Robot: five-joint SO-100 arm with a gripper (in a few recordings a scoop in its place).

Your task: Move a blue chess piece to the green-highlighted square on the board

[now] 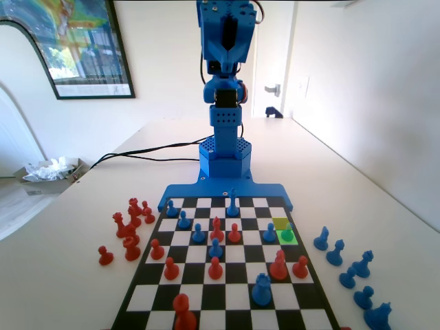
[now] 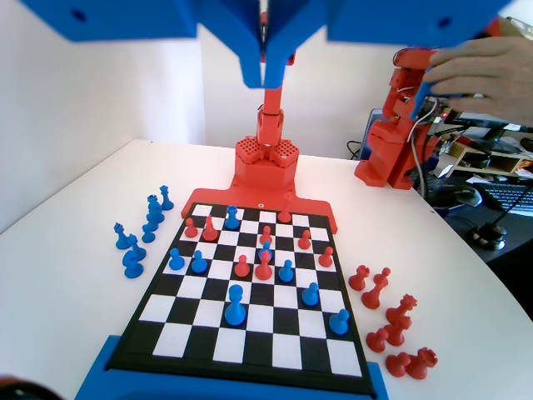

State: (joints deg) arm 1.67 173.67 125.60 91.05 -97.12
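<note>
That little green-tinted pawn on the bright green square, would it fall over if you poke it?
Probably, if poked high: the small green-tinted plastic pawn has a round head above a narrow neck. Its flared base likely steadies it against low nudges. It looks light, so it would probably slide easily on the smooth checkered board.

1. The pincer (image 2: pixel 265 62) hangs from the top edge, jaws pressed together, high above the board (image 2: pixel 250 329).
2. Red and blue pieces stand mixed on the board.
3. Blue pieces (image 2: pixel 137 237) stand off the board's left edge on the worktop (image 2: pixel 58 283); red pieces (image 2: pixel 391 312) off its right.
</note>
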